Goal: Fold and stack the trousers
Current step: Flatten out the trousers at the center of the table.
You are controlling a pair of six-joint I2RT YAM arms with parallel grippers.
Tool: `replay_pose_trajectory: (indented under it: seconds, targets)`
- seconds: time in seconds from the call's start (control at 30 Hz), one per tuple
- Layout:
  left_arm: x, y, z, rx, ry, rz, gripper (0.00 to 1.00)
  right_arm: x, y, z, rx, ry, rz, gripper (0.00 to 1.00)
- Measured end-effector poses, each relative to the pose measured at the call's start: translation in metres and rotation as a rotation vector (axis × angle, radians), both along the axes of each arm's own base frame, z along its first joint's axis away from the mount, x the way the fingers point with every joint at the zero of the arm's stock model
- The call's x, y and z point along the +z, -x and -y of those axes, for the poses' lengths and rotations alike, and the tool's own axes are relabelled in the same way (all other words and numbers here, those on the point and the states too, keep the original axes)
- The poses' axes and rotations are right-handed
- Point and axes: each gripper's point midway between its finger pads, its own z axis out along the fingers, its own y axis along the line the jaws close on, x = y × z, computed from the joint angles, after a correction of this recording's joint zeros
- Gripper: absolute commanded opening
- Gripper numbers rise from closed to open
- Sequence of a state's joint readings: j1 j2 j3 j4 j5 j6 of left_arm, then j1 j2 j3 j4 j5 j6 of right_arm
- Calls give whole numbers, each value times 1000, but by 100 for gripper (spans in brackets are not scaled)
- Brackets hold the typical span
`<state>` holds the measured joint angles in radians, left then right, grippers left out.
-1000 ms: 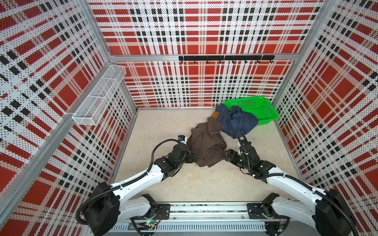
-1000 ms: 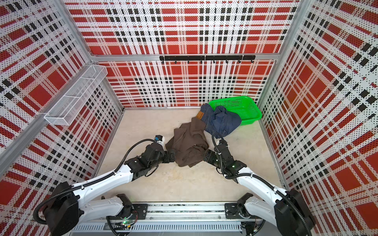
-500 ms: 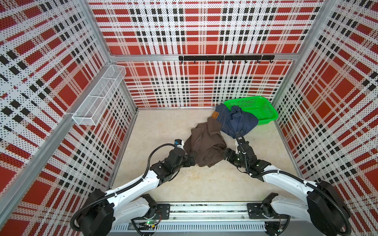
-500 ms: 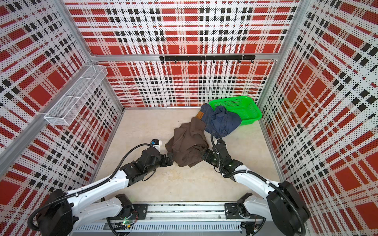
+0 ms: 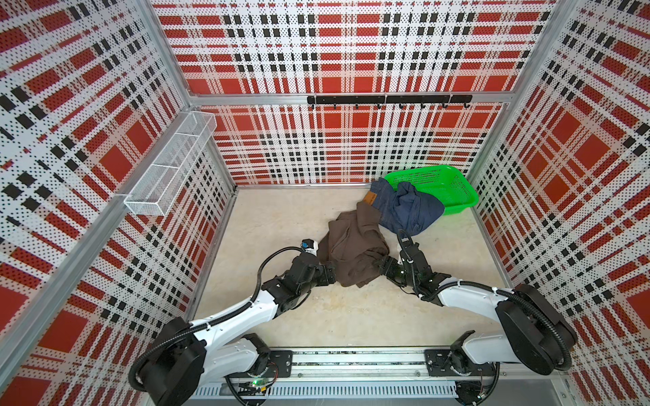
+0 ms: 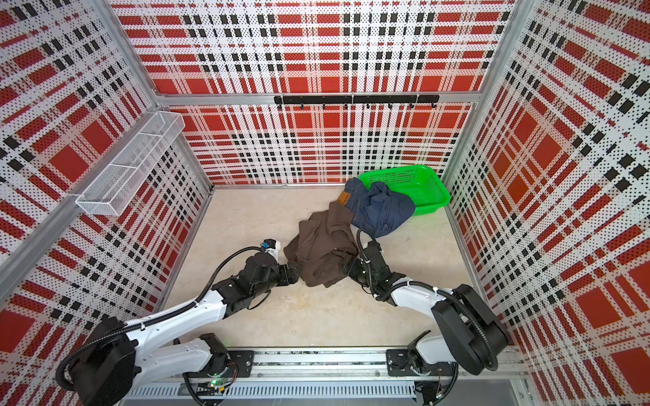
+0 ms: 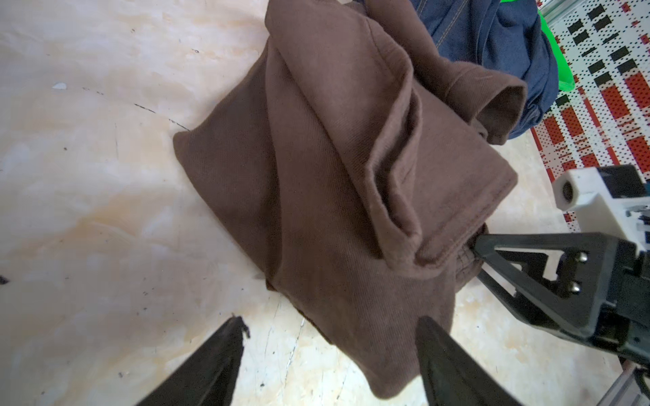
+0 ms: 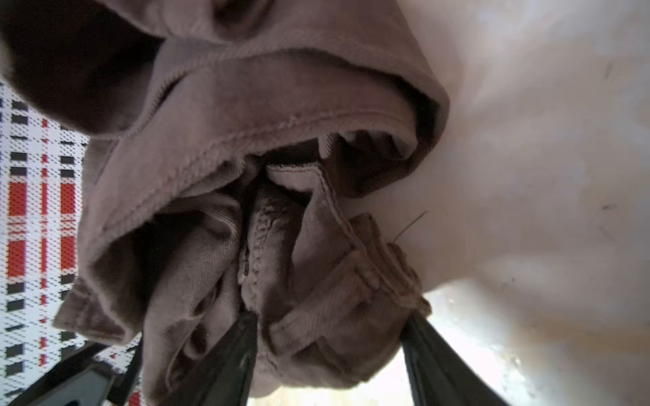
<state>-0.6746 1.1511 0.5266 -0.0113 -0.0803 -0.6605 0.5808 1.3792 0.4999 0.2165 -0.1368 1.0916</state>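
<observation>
The brown trousers (image 5: 355,253) lie crumpled mid-bench (image 5: 281,218). The denim pair (image 5: 408,211) sits at their one o'clock, draped over the green basket (image 5: 446,186) rim. At seven o'clock the left claw (image 7: 330,327) gapes wide astride a cloth corner. At four o'clock the right claw (image 8: 329,323) straddles a bunched wad, half spread; whether it grips, I cannot tell.

**Robot body.** Both arms are mounted on a slotted aluminium rail (image 5: 351,358) at 6 o'clock in both top views. Left arm (image 5: 242,313) and right arm (image 5: 467,291) are clad in white shells, joined by rounded black housings and trailed by black corrugated cables (image 5: 261,272). Fingers (image 7: 569,309) are formed as black open triangles, fixed by two silver screws (image 7: 582,258).
</observation>
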Motion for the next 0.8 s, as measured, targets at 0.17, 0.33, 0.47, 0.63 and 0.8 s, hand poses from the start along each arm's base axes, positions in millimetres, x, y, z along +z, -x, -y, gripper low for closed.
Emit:
replay_pose_trajectory:
  seconds: [0.17,0.33,0.47,0.63,0.8]
  targets:
    - [-12,-15,-3,-8,9,-18,85,-3,2,3,-15,4,-4,41]
    - [-31,-22,1,-42,-5,-57,87,0,3,6,-25,3,7,24]
    - [-35,-29,12,-82,2,-65,80,7,4,8,-36,0,20,11]
    - [-32,-38,25,-128,30,-55,64,17,5,13,-51,1,42,3]
    - [-30,-48,35,-167,59,-48,34,19,6,16,-64,10,46,0]
